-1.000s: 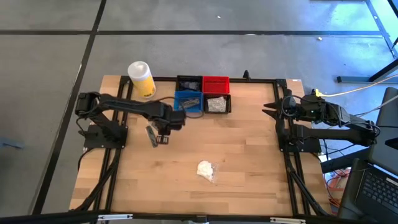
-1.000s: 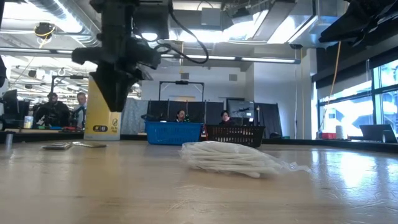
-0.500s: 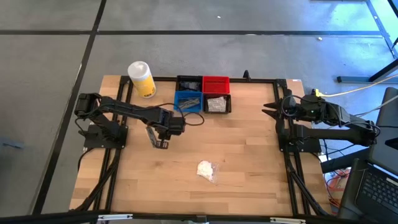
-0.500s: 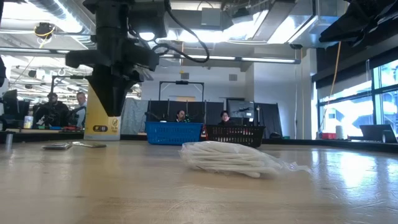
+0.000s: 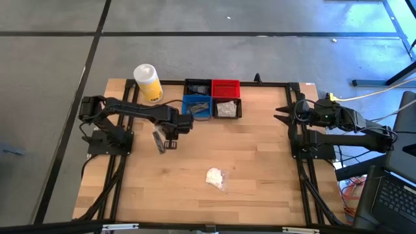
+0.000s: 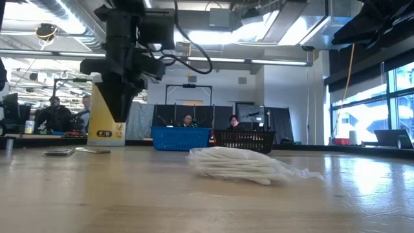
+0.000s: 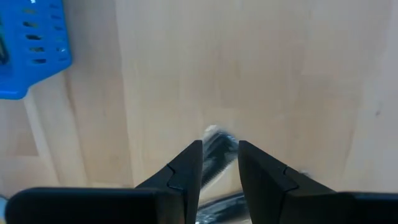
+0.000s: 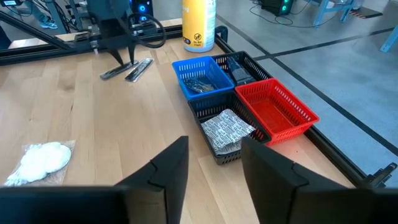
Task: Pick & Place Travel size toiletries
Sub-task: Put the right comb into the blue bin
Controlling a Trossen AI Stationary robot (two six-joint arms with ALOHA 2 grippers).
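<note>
Two flat dark tubes (image 8: 115,73) (image 8: 138,68) lie side by side on the wood at the left. My left gripper (image 5: 169,138) hangs over them, pointing down and clear of the table (image 6: 119,118). Its fingers are a little apart, and one tube (image 7: 216,151) shows through the gap. A white wad in clear wrap (image 5: 215,177) rests flat near the table's middle. More dark tubes lie in the blue bin (image 8: 200,79), and printed white packets (image 8: 227,127) lie in a black bin. My right gripper (image 5: 284,116) waits open at the right edge.
Four small bins stand at the far middle: black (image 5: 197,87), red (image 5: 225,88), blue (image 5: 196,106) and black with packets (image 5: 227,108). A tall yellow container (image 5: 147,82) stands at the far left. Bare wood lies around the wad. People sit in the room behind.
My left gripper has swung a little toward the near edge and down over the tubes, then come back to about where it was. The tubes and the wad have stayed put.
</note>
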